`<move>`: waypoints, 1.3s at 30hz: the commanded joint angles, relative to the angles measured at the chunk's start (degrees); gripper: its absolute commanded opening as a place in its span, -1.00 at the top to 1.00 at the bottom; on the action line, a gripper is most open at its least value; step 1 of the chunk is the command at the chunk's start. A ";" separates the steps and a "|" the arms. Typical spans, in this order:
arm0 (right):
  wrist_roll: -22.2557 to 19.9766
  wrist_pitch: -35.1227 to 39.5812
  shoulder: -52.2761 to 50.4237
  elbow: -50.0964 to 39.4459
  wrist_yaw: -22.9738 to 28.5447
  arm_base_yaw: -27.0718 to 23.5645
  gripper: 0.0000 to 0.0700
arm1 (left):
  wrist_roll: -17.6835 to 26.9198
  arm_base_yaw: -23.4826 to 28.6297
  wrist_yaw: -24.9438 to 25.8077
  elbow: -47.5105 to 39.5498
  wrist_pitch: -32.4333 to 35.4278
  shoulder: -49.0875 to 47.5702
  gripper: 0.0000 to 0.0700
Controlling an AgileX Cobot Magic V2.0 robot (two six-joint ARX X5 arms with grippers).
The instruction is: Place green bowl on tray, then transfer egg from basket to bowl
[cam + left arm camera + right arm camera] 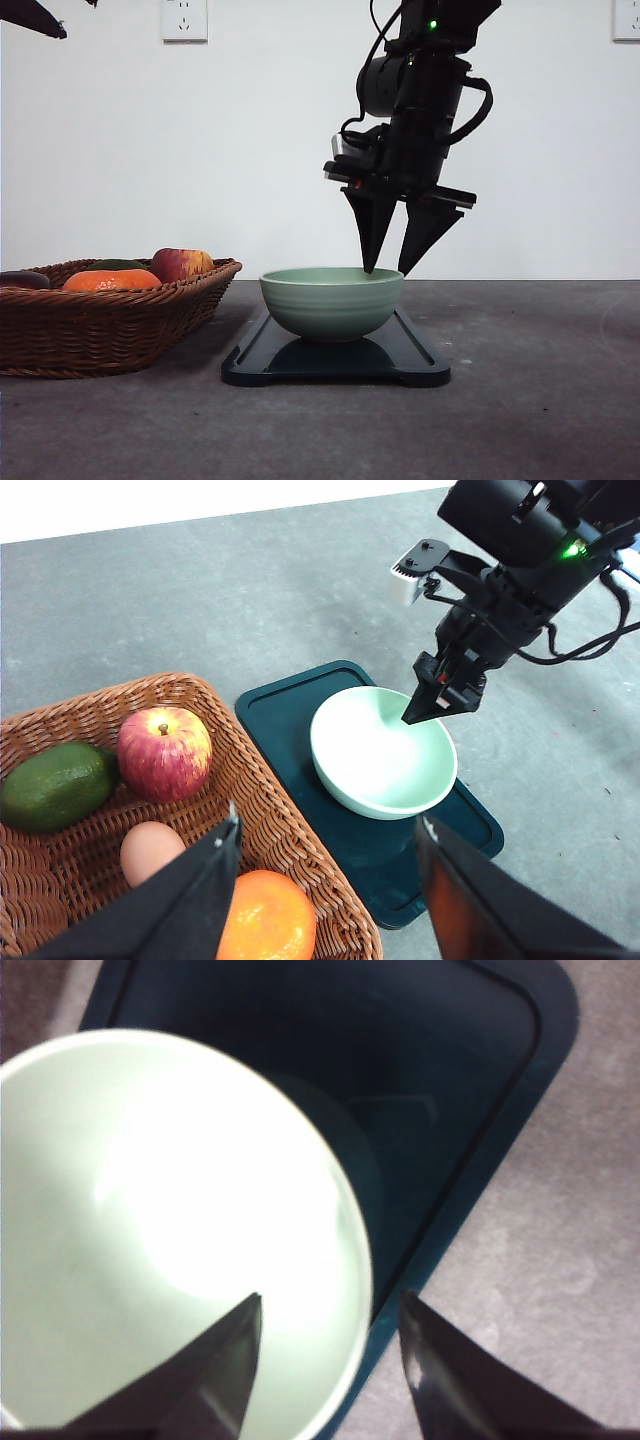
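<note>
Clearing the right claw (392, 270) straight up off the bowl's rim looks like the step in hand; its jaws stand apart astride the right edge, holding nothing, so a vertical lift should avoid nudging the bowl. The gray bench (540, 400) carries the basket (100, 330) at the left, holding an apple (164, 752), an avocado (55, 785), an orange (265, 920) and the egg (150, 850), which lies near the front wall beside the orange. The tray (410, 365) sits just beside the basket with the bowl (332, 302) on it, seemingly empty, though glare hides its floor. The left claw (325, 880) hovers over the basket, spread wide and empty.
</note>
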 commanded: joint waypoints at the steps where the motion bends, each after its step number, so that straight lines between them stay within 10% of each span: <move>1: 0.18 0.04 -1.59 1.75 0.16 0.26 0.19 | -0.20 -0.11 0.44 1.49 0.23 0.59 0.00; 7: 0.15 6.30 -9.89 -3.83 0.25 1.10 0.21 | -0.17 -0.11 0.44 1.49 -0.88 0.59 0.00; 22: -0.15 37.78 -44.81 -49.19 0.53 1.27 0.21 | -0.18 -0.11 0.44 1.49 -0.82 0.59 0.00; 30: -1.67 40.22 -64.14 -64.18 0.71 1.29 0.21 | -1.43 -0.11 0.44 1.49 -0.84 0.59 0.00; 39: -1.73 34.90 -77.77 -70.79 5.35 1.29 0.21 | -14.32 -0.50 0.00 1.51 -2.03 2.68 0.00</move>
